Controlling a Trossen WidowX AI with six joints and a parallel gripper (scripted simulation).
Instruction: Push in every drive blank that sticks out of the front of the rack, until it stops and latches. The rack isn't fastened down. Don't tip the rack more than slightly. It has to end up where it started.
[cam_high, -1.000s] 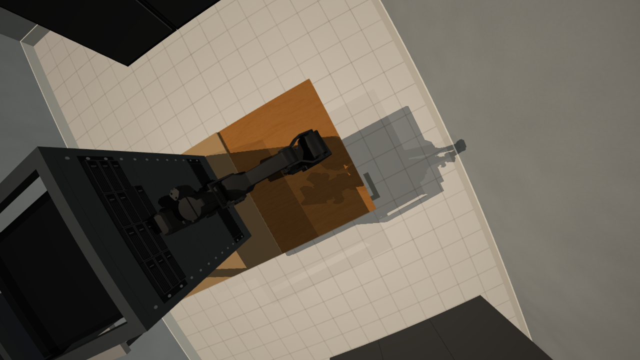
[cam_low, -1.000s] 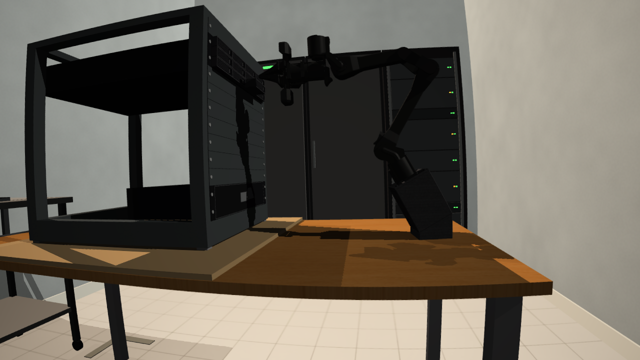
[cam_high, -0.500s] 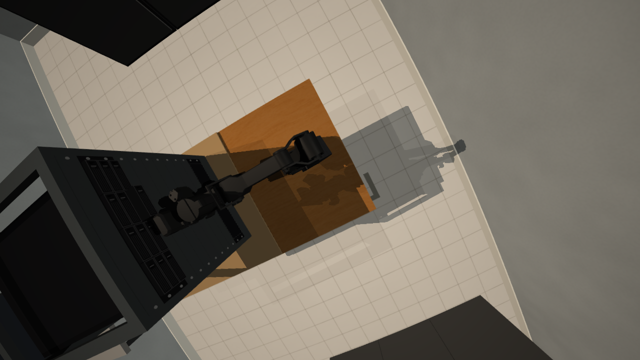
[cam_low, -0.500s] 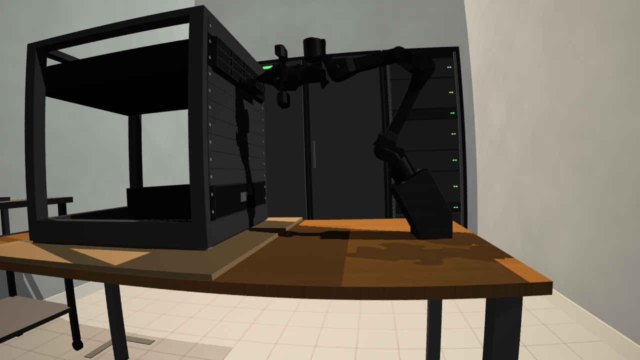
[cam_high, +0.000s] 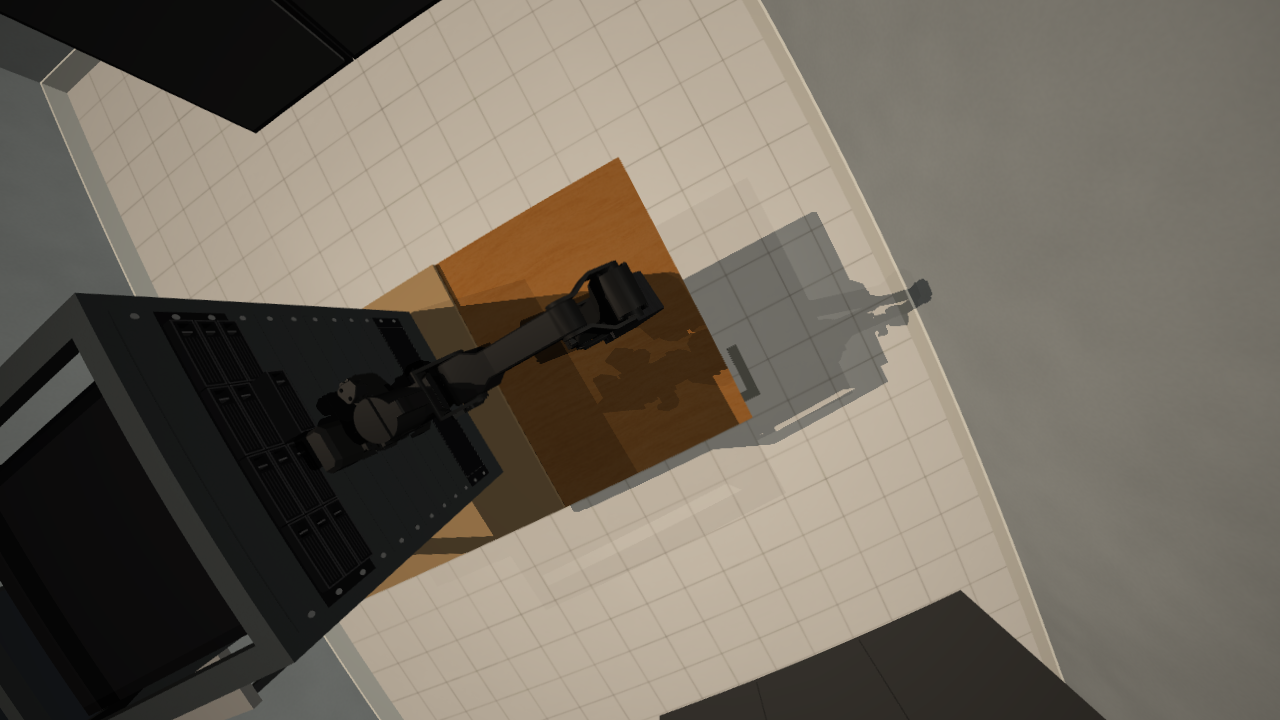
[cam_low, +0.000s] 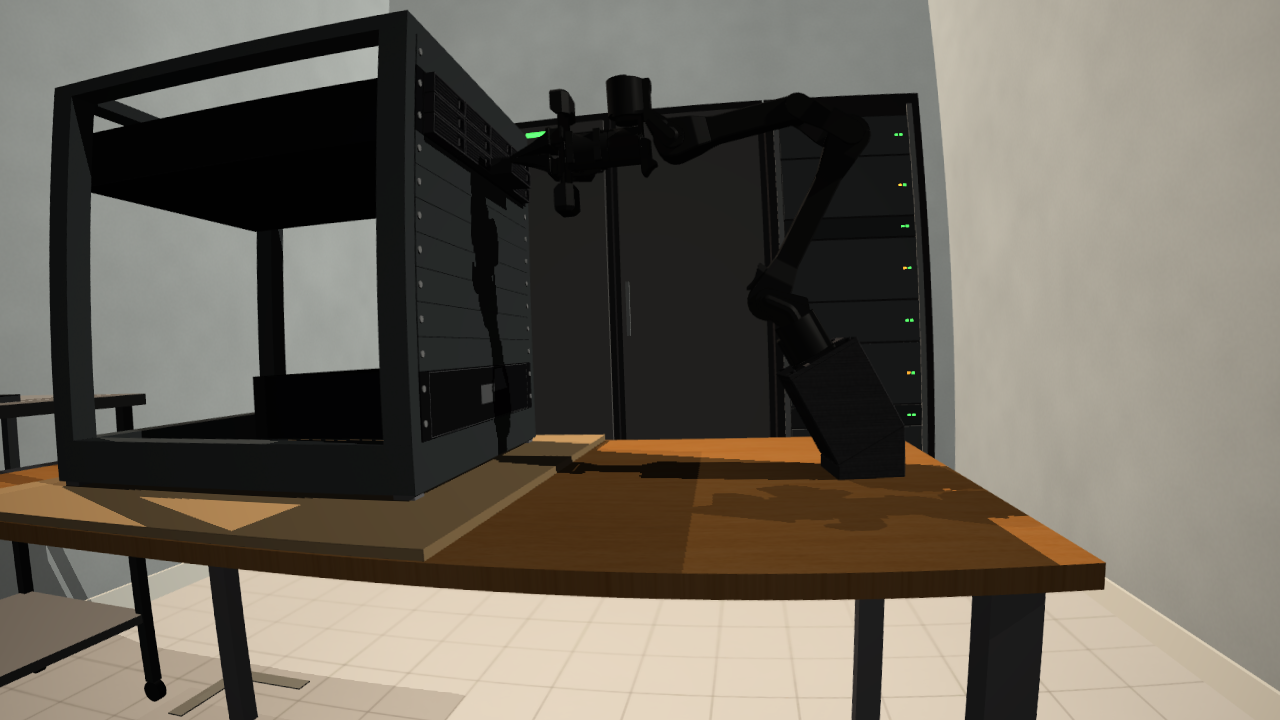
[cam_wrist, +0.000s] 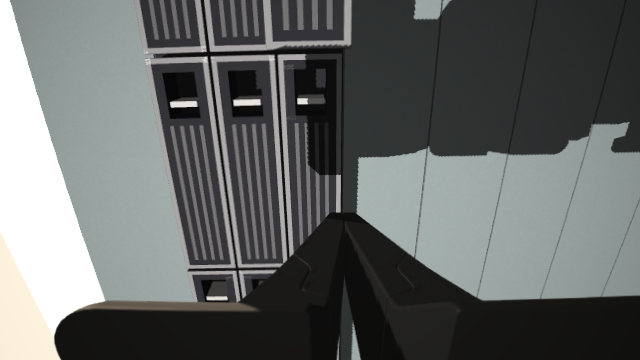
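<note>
While the rack (cam_high: 183, 483) (cam_low: 396, 268) (cam_wrist: 395, 190) stands upright on the board (cam_high: 407, 293) (cam_low: 358, 522) at the table's left, one blank (cam_high: 288, 398) (cam_wrist: 308, 22) juts from the upper part of its front. The gripper (cam_high: 293, 449) (cam_low: 494, 167) (cam_wrist: 342, 225), reaching in from the right, has its fingers together with nothing between them. Their tips are at the lower edge of the drive bay, near a neighbouring blank (cam_wrist: 312, 145); contact cannot be determined.

A protruding drive blank (cam_high: 288, 398) (cam_wrist: 309, 22) narrows passage along the rack's front (cam_high: 358, 358) (cam_low: 474, 295) (cam_wrist: 390, 190).
</note>
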